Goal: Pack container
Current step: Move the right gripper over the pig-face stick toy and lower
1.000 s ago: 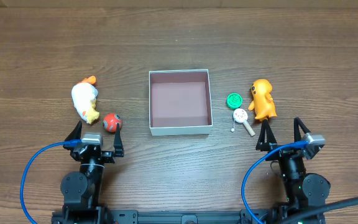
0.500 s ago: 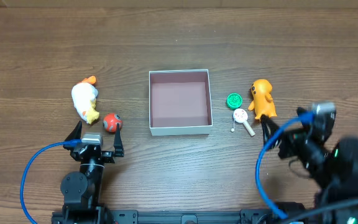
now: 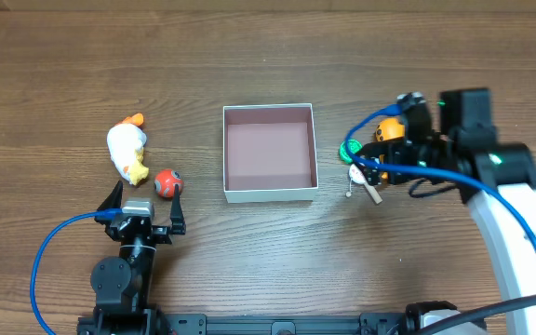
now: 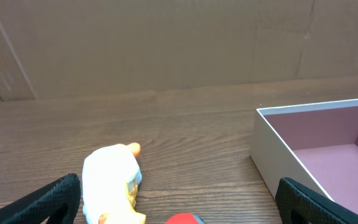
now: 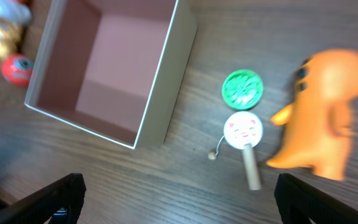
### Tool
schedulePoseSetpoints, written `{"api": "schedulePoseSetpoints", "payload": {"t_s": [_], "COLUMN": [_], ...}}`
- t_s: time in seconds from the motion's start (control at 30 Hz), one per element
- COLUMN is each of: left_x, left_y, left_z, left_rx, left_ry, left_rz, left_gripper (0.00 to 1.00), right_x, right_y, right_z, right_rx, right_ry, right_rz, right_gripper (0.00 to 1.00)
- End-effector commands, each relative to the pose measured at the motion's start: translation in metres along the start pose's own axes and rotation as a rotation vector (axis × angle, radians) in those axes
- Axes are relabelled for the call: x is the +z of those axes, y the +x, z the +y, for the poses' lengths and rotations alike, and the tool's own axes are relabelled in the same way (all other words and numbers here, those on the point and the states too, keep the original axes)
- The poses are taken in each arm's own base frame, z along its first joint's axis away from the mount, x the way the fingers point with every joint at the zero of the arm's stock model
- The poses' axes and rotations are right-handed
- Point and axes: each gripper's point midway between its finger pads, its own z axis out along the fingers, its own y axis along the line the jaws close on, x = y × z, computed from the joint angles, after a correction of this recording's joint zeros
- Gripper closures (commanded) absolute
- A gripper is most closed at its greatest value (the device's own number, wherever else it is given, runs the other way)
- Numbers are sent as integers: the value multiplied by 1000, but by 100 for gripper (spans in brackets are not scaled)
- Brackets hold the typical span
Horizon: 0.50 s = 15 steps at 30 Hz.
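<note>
One container (image 3: 268, 194) is sitting centred on the tabletop (image 3: 268, 56) overhead, the left hand (image 3: 146, 195) gaping wide beside a red ball (image 3: 166, 183). Left wrist: the container's corner is showing at right, near a white toy (image 4: 107, 180). Right wrist: the right hand (image 5: 179, 199) is hovering wide open, the container lying near an orange toy (image 5: 322, 112)

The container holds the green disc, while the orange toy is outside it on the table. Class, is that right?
No. The container is empty; the green disc lies outside it on the table, beside the orange toy, as the right wrist view shows.
</note>
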Motion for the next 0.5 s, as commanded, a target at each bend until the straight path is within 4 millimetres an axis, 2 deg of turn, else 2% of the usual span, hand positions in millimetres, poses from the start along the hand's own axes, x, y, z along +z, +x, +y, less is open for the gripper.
{"api": "schedulePoseSetpoints", "payload": {"t_s": [0.0,0.2,0.37,0.47], "left_x": [0,0,0,0], "left_y": [0,0,0,0], "left_z": [0,0,0,0], "left_rx": [12,12,12,12], "left_ry": [4,4,4,4], "left_rz": [-8,-8,-8,-8], "left_gripper": [0,0,0,0], "right_x": [18,55,67,67], "right_y": [-5,10,22,25], "right_z": [5,-7,-30,-36], "right_rx": [-15,21,33,46], "right_ry": [-25,-22,82,116], "right_rz": [51,186,262,271], "right_gripper": [0,2,21,28]}}
